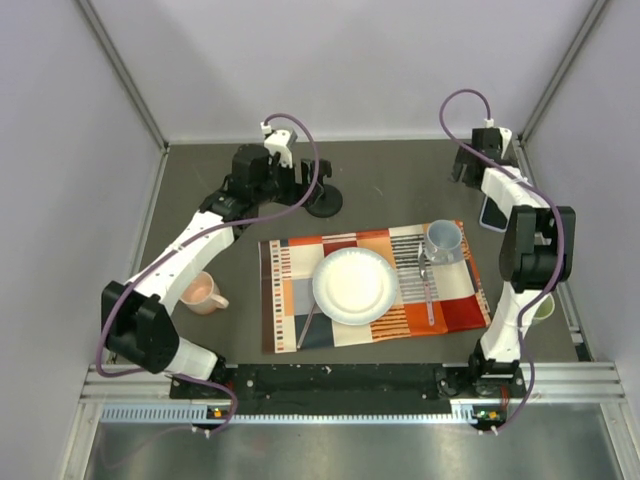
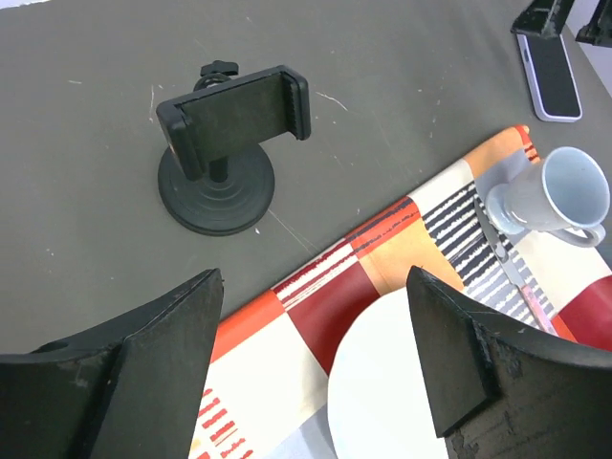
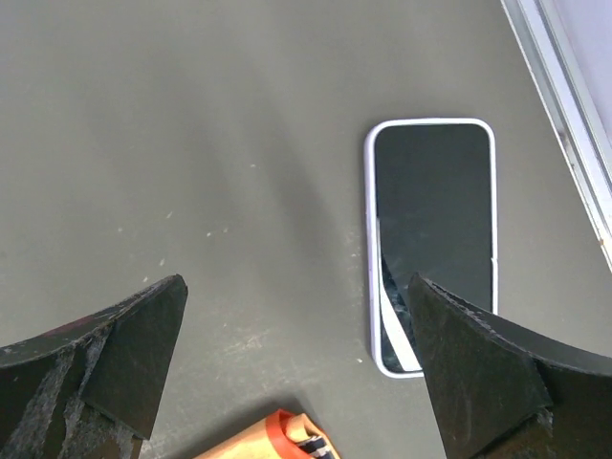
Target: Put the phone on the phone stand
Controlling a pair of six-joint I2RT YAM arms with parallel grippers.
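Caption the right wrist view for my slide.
Open right gripper above the grey table, the phone lying flat and screen-up near one fingertip.

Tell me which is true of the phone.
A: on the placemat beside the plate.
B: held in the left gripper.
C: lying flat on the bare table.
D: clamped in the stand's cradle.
C: the phone lies screen-up on the grey table, by the open right gripper, while the phone stand has an empty cradle.

Matt stuff mostly
Glossy screen on the phone [image 3: 432, 220], phone stand [image 2: 218, 186] matt black plastic, table [image 3: 191, 143] dull, scuffed.
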